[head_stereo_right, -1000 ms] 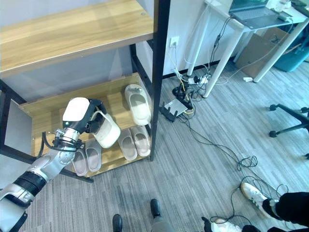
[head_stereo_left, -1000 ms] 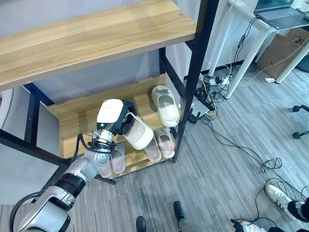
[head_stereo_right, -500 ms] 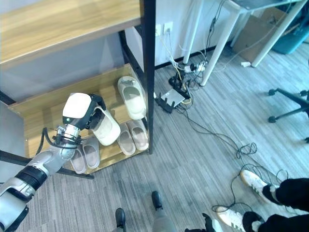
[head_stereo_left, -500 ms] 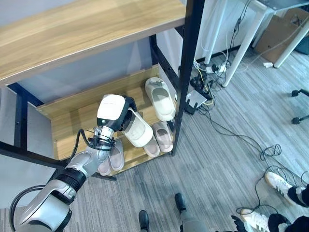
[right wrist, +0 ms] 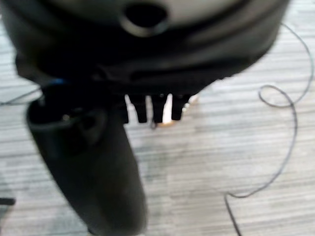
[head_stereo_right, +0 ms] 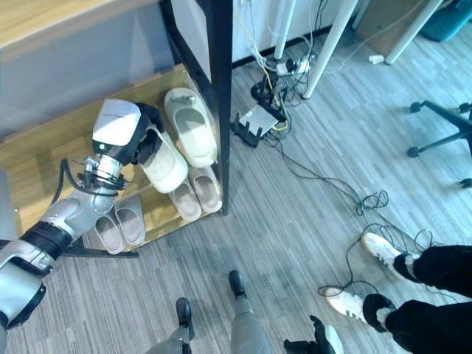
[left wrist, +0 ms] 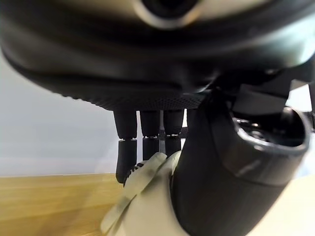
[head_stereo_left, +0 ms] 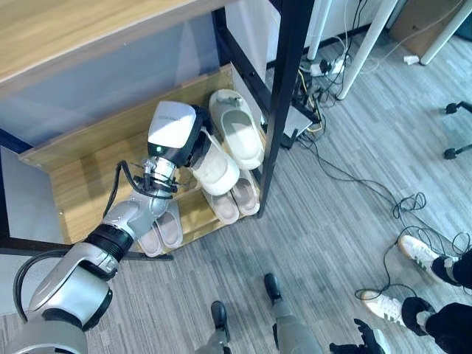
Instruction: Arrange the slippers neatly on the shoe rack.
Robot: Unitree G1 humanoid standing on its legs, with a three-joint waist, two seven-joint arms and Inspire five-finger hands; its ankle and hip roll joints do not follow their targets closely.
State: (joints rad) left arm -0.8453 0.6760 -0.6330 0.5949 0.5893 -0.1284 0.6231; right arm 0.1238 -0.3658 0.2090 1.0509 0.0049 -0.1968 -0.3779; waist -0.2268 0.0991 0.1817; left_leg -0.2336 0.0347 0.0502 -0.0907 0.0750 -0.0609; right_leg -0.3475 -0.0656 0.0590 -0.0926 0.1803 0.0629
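My left hand (head_stereo_left: 193,139) is shut on a cream slipper (head_stereo_left: 218,169) and holds it tilted above the rack's bottom shelf (head_stereo_left: 81,177). In the left wrist view the fingers (left wrist: 147,142) curl over the slipper's (left wrist: 147,206) edge, with the thumb on its other side. A second cream slipper (head_stereo_left: 236,129) lies on the shelf just beyond, close beside the held one. Two pairs of pink slippers rest at the shelf's front edge: one (head_stereo_left: 234,199) under the held slipper, one (head_stereo_left: 162,228) further left. My right hand (right wrist: 103,177) hangs open over the floor.
The rack's black front post (head_stereo_left: 286,88) stands right beside the cream slippers. Cables and a power strip (head_stereo_left: 324,66) lie on the grey floor to the right. A person's white sneakers (head_stereo_left: 417,254) are at the lower right, and white table legs (head_stereo_left: 361,44) behind.
The camera has tilted down, shifting the whole picture. My left hand has carried the held slipper closer to the cream slipper lying on the shelf.
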